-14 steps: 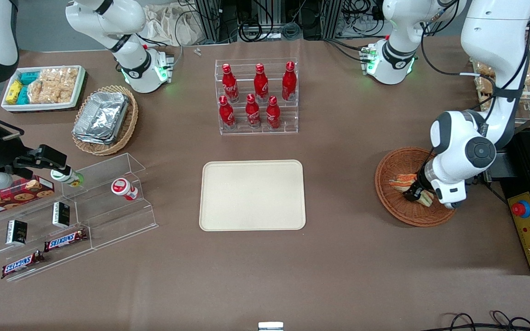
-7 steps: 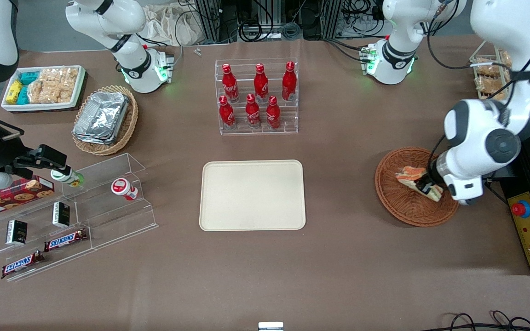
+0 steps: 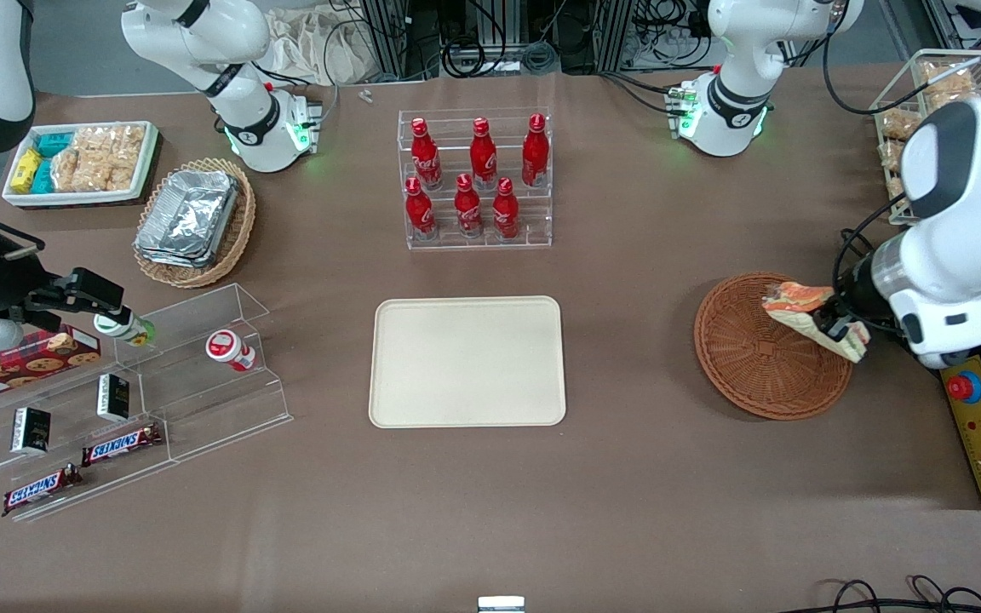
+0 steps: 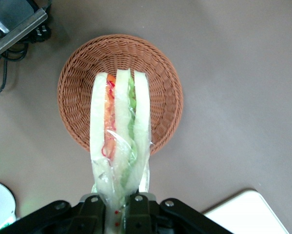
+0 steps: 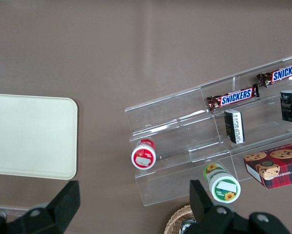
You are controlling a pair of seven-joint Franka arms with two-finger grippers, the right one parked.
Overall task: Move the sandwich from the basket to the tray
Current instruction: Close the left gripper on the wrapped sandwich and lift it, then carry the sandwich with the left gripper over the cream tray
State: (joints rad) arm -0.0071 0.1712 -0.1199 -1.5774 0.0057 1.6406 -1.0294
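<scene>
Since a second ago the hand (image 3: 838,327) has risen out of the basket (image 3: 763,375) with the sandwich (image 3: 806,312); earlier the wedge sat low in the wicker, now it hangs above the basket's rim on the working arm's side, and the basket shows empty. Arm has swung up and toward its own end of the counter (image 3: 627,477).

Going left to right in the front view: tray (image 3: 467,361) mid-counter, bare, nothing on it. Then basket, well apart from the tray. Then sandwich and hand over the basket's edge. Bottle rack (image 3: 478,179) sits farther from the front camera than the tray, not in the direct path.

Risks, my read:
- Grip is only on the narrow wrapped end of the wedge; most of it sticks out unsupported. The clear wrap looks slick, so it could slide out on a fast swing toward the tray.
- Squeeze on soft bread may crush it or let the layers shift.
- Long carry across open counter; a drop there means a miss.
- Releasing too high over the tray could make the wedge tumble or land on the rim.

Hand state: fingers (image 4: 136,204) closed to a narrow gap, clamped on the sandwich (image 4: 120,131) at its wrapped end, one on each side. The wedge points away from the hand over the basket (image 4: 165,92), touching nothing else. Tray corner (image 4: 248,214) is visible near the hand.
</scene>
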